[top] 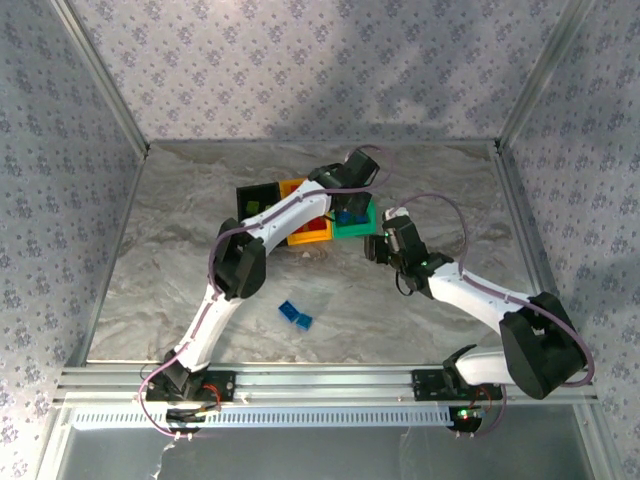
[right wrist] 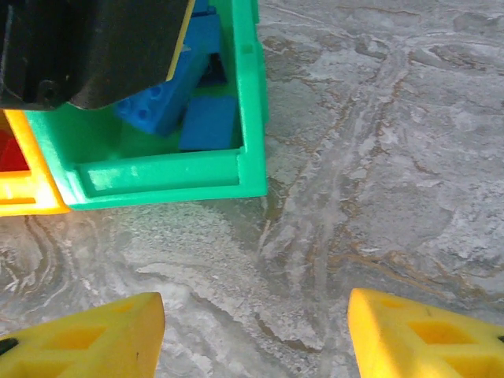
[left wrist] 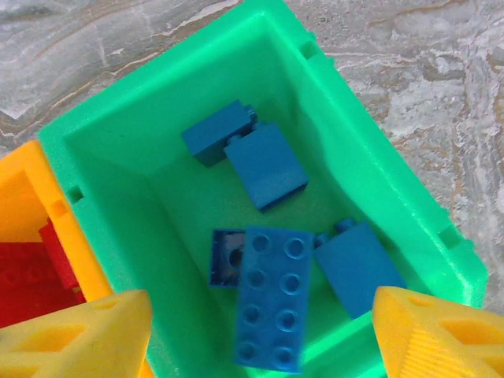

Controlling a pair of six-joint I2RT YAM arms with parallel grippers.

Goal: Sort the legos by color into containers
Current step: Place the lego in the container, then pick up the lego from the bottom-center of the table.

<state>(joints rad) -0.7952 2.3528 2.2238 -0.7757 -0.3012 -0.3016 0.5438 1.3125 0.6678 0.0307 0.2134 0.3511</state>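
Note:
My left gripper (left wrist: 264, 339) hangs open over the green container (left wrist: 378, 181), its yellow fingers (left wrist: 87, 331) wide apart. Between them, touching neither, is a blue eight-stud lego (left wrist: 272, 295) inside that container, among several other blue legos (left wrist: 266, 164). Red legos (left wrist: 27, 276) lie in the yellow-orange container (left wrist: 20, 185) alongside. From above, the black (top: 250, 195), yellow-orange (top: 308, 236) and green (top: 355, 230) containers stand in a row, with the left gripper (top: 349, 208) over the green one. My right gripper (right wrist: 256, 331) is open over bare table just right of the green container (right wrist: 157, 177). Two blue legos (top: 295, 315) lie loose on the table.
The left arm's black wrist (right wrist: 87, 47) covers part of the green container in the right wrist view. The right gripper (top: 380, 246) sits close to that container's right side. Metal frame rails (top: 320, 380) bound the marbled table at the front and sides.

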